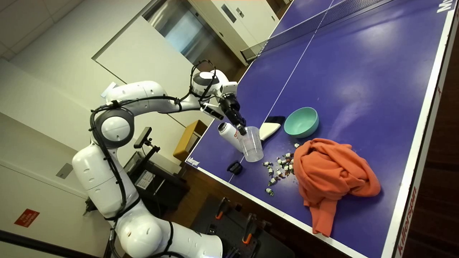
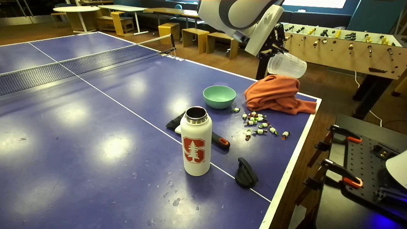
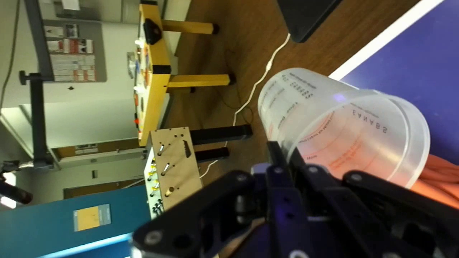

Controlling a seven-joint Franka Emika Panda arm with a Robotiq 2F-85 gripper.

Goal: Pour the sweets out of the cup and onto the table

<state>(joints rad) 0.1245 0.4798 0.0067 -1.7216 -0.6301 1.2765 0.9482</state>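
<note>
1 translucent cup in the claw

In an exterior view, the bottle hides the middle of the brush, the top edge cuts off the arm, and the left edge crops the net and the table. In an exterior view, the cup covers part of the bottle and most of the brush's handle. Details of the sweets are too small to make out in both exterior views. In the wrist view, the bottom edge cuts off the gripper, whose fingers hide some of the cup's rim. The right edge crops the orange cloth; notices and some fine print on the cup are too small to read.
</note>
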